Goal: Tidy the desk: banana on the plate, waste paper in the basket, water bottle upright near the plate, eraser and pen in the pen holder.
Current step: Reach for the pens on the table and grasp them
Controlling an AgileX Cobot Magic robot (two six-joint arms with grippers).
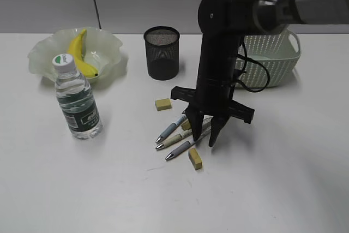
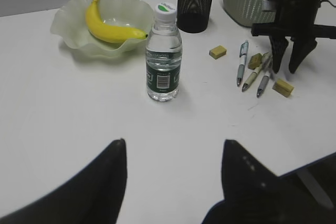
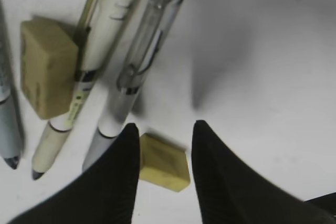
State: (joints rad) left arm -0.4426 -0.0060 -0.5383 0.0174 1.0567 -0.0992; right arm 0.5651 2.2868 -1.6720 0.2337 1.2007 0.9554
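Right claw (image 1: 205, 133) points straight down over the pens, its black jaws partly apart with nothing between them.

Under those jaws, three pens (image 1: 180, 137) lie side by side on the plain white desk (image 1: 283, 178), in front of the black mesh cylindrical pen holder (image 1: 162, 53); their long axes run parallel, tips towards the front left, away from the holder. In the right wrist view a small yellowish block eraser (image 3: 164, 162) sits on the desk just past the fingertips, beside the clear pen (image 3: 142, 61); a second eraser (image 3: 46, 73) touches the cream pen (image 3: 86, 77). Another eraser (image 1: 163, 104) lies nearer the holder. Left claw (image 2: 173, 182) hovers with jaws wide and empty, well apart from the holder, facing the upright clear water bottle (image 2: 164, 59).
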